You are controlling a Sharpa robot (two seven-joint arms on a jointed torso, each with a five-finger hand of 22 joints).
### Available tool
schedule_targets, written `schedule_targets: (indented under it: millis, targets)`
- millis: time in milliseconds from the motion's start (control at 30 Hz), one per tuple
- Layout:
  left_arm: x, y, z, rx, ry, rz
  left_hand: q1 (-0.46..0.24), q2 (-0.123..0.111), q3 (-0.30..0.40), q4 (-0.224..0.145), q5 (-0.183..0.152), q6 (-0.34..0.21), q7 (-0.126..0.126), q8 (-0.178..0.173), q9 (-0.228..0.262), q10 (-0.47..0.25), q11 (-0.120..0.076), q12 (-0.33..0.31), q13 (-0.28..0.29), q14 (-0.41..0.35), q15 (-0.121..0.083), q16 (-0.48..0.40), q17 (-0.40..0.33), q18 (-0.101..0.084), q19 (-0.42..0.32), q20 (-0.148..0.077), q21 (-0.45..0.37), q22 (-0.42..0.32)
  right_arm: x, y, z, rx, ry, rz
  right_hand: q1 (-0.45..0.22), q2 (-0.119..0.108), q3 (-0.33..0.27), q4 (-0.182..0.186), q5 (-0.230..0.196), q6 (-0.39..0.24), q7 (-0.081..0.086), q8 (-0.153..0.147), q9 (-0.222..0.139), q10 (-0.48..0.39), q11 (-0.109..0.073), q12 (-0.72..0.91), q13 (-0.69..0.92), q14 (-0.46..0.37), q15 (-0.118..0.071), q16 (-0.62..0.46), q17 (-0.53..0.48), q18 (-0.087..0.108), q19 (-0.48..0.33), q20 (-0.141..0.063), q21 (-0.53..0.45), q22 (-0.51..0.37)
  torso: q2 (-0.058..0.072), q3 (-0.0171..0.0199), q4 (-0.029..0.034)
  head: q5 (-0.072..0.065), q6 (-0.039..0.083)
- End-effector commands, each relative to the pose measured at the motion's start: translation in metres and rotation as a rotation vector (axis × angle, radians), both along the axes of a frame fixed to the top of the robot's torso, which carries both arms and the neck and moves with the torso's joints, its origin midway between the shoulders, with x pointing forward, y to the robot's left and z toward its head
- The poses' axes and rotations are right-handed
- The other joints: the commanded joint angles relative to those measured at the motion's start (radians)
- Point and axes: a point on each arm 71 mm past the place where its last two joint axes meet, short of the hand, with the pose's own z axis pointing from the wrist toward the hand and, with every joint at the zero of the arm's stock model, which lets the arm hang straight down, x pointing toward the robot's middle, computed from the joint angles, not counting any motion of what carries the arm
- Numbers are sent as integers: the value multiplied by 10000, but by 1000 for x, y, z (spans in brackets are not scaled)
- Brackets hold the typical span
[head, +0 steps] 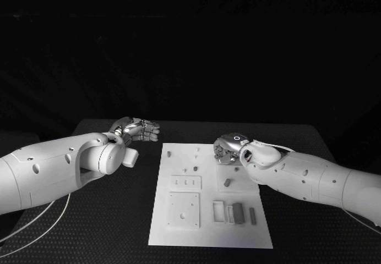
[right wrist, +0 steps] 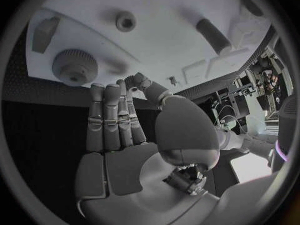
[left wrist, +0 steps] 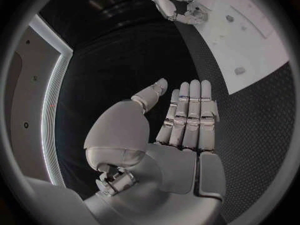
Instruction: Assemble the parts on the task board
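The silver right hand [head: 228, 149] holds a small part down at the flat white plastic task board [head: 179, 228], a small grey toothed gear [right wrist: 74, 67] just past its fingertips, while the left hand [head: 135, 129], fingers extended, holds nothing.

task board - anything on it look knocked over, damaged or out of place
Nothing stands out. The task board lies flat and square on the table, its small parts in place. The left hand holds nothing; the right hand holds a small part.
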Motion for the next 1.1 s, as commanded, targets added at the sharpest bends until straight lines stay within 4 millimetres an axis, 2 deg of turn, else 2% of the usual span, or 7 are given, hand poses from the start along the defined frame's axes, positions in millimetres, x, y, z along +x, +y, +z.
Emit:
schedule_targets:
  millis: [33,200,367,600,800,1100]
  targets:
    - [0,-3,1,-62,-64,-159,-72,-15,-80,3,65,-39,51,-36,-9,-14,37,-40,-8,46,-3,-41,19,55,75,17,-37,6,4,3,11,372,-632,-327,-103,-4,-18,17,10,72,-6,38,-4,83,-12,30,-15,78,-23,52,10,214,42,-20,70,221,17,12,-6,7,53]
    - [0,-3,1,-80,-83,-191,-66,-31,-81,-6,65,-46,53,-45,-13,-18,39,-51,-7,47,-3,-52,29,54,74,17,-43,6,9,11,15,437,-834,-369,-141,-46,-21,22,10,90,-12,32,-9,102,-19,25,-32,82,-30,86,10,214,53,-31,104,220,25,7,-10,19,85]
    - [0,-4,1,-84,-91,-210,-61,-29,-78,-6,66,-47,54,-48,-14,-18,40,-56,-7,47,-3,-58,33,55,74,17,-46,7,11,23,19,514,-959,-204,-158,-68,-18,25,10,96,-14,27,-13,108,-20,20,-43,80,-32,100,7,214,57,-36,120,218,38,-3,28,11,81]
    - [1,-6,2,-80,-106,-249,-52,-30,-75,-11,66,-52,57,-55,-17,-21,42,-66,-7,49,-3,-67,42,55,76,17,-51,7,16,36,20,465,-957,-104,-178,-81,-14,30,10,98,-13,20,-17,112,-20,14,-53,75,-32,111,3,214,57,-40,131,216,35,-1,10,15,103]
    - [0,-9,3,-88,-121,-309,-47,-33,-74,-12,65,-51,57,-58,-17,-20,43,-71,-6,50,-3,-73,47,54,76,17,-54,8,19,45,19,454,-1032,-87,-198,-85,-5,34,10,90,-10,7,-24,105,-16,1,-67,63,-29,116,-4,214,53,-41,139,212,79,-10,59,-26,111]
    - [0,-11,7,-103,-188,-370,-36,-37,-72,-16,65,-47,57,-60,-18,-15,43,-77,-4,51,-3,-82,56,54,77,17,-60,9,23,56,17,336,-973,-39,-214,-78,10,34,10,83,-6,-6,-31,98,-12,-13,-82,48,-25,121,-14,214,47,-44,148,209,157,-37,186,-100,136]
